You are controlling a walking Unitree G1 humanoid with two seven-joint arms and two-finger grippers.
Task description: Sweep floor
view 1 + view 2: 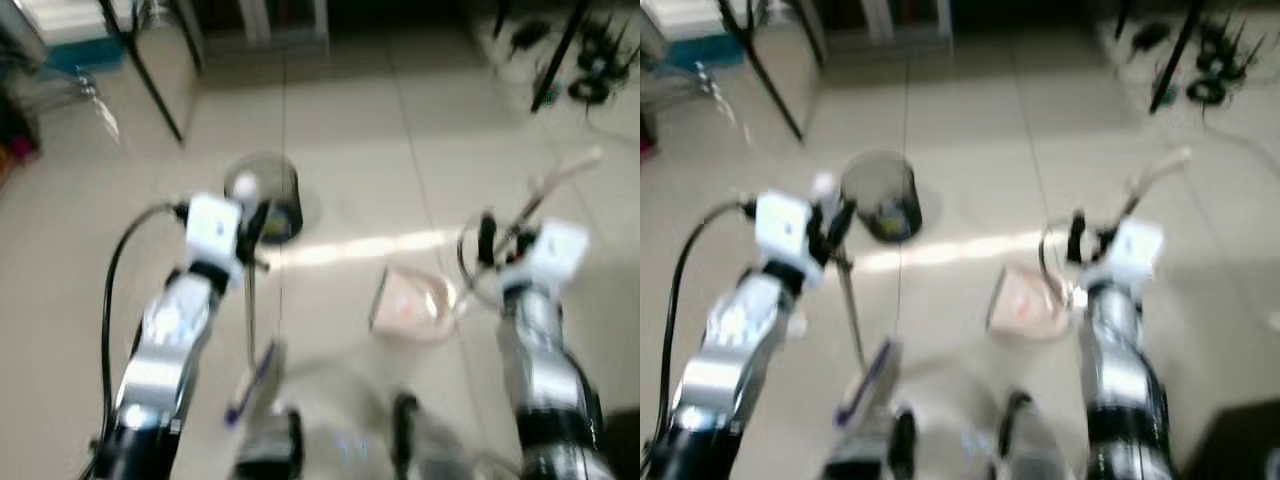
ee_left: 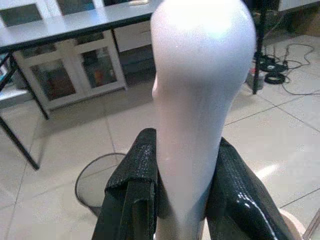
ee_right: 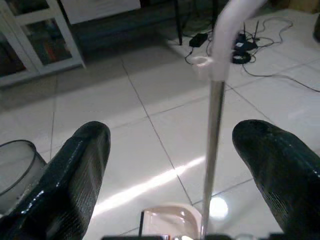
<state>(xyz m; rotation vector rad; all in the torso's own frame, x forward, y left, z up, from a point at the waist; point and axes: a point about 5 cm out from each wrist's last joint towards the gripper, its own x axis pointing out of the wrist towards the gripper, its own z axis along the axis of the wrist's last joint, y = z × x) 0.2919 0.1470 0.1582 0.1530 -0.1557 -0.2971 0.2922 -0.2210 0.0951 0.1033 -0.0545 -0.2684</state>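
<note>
On tiled floor, head views blurred.
Left gripper [image 2: 185,200]: clenched on broom handle [image 2: 197,100]; both black fingers [image 2: 132,190] press the white rounded handle top between them.
Broom: thin shaft runs down from the left gripper to a purple-and-white head [image 1: 255,385] on the floor [image 1: 350,130] near the robot's feet.
Right gripper [image 3: 170,175]: fingers spread wide, released; dustpan handle [image 3: 215,115] stands in the gap; can't tell if it touches either finger.
Dustpan [image 1: 410,305]: pink, on floor between the arms, nearer the right arm; its long handle rises past the right gripper.
Bin [image 1: 268,200]: dark round mesh, on floor just ahead of the left gripper.
Cables [image 1: 590,60]: black, far right on floor.
Desk [image 2: 75,22]: grey, with white cabinets behind it.
</note>
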